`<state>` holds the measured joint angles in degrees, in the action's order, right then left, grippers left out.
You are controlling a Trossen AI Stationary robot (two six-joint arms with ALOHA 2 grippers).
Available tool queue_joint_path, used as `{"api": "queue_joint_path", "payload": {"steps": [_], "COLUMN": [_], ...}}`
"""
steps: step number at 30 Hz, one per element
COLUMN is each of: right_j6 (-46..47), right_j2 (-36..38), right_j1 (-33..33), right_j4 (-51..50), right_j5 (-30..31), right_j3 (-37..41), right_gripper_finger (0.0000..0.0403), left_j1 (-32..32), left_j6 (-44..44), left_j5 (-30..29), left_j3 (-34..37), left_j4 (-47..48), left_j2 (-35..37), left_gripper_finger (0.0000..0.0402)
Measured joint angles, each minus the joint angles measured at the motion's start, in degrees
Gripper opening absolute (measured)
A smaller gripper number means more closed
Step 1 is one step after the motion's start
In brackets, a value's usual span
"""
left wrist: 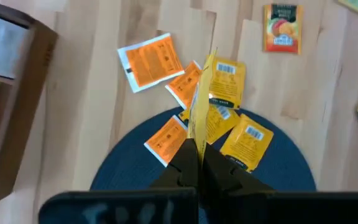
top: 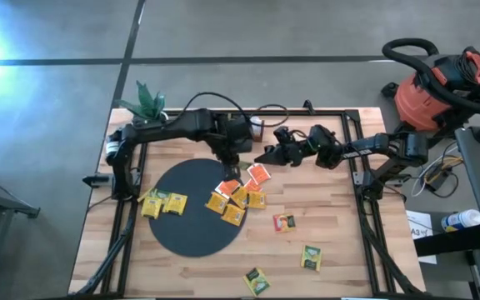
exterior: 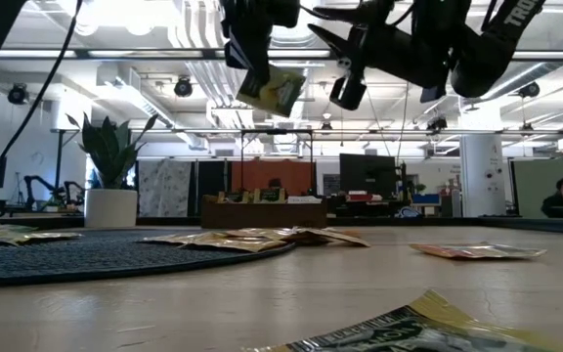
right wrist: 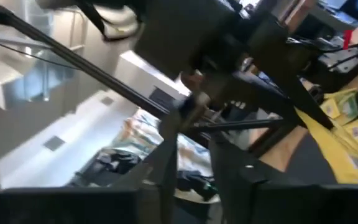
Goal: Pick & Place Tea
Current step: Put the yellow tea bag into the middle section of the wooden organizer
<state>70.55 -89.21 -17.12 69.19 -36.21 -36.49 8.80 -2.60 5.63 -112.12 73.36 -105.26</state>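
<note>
1. High view: the left gripper (top: 230,164) hangs over the upper right edge of the black round mat (top: 182,218), just above the frame's middle. Below it a cluster of yellow and orange packets (top: 233,200) lies on the mat's right rim, spilling onto the wooden desk (top: 332,225). Two more yellow packets (top: 163,203) sit at the mat's left edge. An orange-red packet (top: 283,222) lies right of the mat, a green packet (top: 311,257) lower right, and another green packet (top: 256,281) at the bottom centre. The right gripper (top: 267,155) hovers just right of the left one, above the desk; I cannot tell whether its fingers are apart or together.

2. Low view: at top centre, a yellow-green packet (exterior: 271,90) hangs tilted in the air, clear of the desk, pinched from above by the left gripper (exterior: 252,59). Flat packets lie on the mat's far edge at mid frame. A potted plant (exterior: 111,181) stands at the left.

3. Left wrist view: the left fingers (left wrist: 185,163) are together, clamped on the held packet (left wrist: 201,102), seen edge-on above the cluster. A brown wooden tray (left wrist: 17,118) shows at the left edge.

4. Right wrist view: yellow packets (right wrist: 344,121) show at the right edge; the right arm's own fingers are too dark and blurred to judge.
</note>
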Motion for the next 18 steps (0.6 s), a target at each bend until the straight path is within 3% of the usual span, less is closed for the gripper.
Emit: {"api": "queue_joint_path", "payload": {"steps": [5,9,18], "right_j6": [-0.5,1.2,2.8], "right_j2": [0.0,-0.1,-0.3], "right_j1": [0.0,0.2,0.4], "right_j4": [0.0,0.0,-3.8], "right_j5": [-0.3,-2.3,-2.9], "right_j3": [0.2,0.2,0.2], "right_gripper_finger": [0.0016,0.0009,0.0009], "left_j1": [-0.1,-0.4,-1.8], "left_j6": [-0.9,-1.1,-0.3], "left_j5": [1.8,4.8,5.4], "left_j3": [0.0,0.0,0.0], "left_j4": [-1.2,-4.2,-7.2], "left_j2": [0.6,0.6,0.4], "left_gripper_finger": [0.0000,0.0000,0.0000]}}
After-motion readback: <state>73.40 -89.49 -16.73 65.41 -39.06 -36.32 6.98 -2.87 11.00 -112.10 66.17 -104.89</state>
